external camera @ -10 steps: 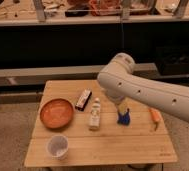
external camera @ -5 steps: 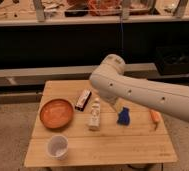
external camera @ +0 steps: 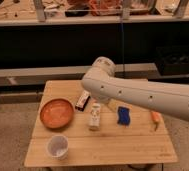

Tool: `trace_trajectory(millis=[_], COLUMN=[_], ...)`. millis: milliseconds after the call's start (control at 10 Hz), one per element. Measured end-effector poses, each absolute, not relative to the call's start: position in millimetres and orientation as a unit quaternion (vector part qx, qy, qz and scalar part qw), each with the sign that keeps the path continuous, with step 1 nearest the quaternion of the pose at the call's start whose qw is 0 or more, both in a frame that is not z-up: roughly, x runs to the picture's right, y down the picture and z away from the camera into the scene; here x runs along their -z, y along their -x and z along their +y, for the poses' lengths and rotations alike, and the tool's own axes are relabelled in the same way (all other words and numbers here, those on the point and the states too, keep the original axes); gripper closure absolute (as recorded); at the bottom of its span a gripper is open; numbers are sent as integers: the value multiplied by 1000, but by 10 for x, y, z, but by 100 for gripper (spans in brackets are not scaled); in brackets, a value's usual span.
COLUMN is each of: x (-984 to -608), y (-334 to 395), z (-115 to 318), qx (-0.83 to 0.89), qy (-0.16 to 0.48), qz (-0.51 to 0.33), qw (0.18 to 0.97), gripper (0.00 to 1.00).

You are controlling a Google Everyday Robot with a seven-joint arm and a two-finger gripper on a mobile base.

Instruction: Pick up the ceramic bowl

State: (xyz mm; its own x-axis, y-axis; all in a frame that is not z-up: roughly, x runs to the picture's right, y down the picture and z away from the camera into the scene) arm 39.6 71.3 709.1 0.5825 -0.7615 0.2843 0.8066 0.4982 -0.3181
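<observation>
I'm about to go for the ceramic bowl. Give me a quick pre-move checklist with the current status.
1. Ceramic bowl upright on the table's left side, nothing in it: ok.
2. Bowl apart from white cup: ok.
3. Bowl apart from dark packet by its rim: ok.
4. Gripper over bowl: not ok; it is hidden behind the arm over the table's middle.
5. Gripper open, nothing held: ok.
6. Path past the lying bottle: cannot tell.
</observation>
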Motion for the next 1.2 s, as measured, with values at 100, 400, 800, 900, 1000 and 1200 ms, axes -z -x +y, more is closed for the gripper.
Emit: trace_trajectory(millis=[100, 400, 800, 900, 1000, 1200], x=[-7118, -7231, -7390, -7460, -7498, -7576], y=[-354, -277, -139, -115, -58, 16], z=[709, 702, 702, 703, 702, 698], qx=[461, 495, 539, 555, 562, 572], qy=[210, 204, 198, 195, 193, 189], qz=[-54, -60, -66, -70, -73, -78], qw=[860, 842, 816, 806, 801, 794], gripper=[20, 20, 20, 20, 20, 20])
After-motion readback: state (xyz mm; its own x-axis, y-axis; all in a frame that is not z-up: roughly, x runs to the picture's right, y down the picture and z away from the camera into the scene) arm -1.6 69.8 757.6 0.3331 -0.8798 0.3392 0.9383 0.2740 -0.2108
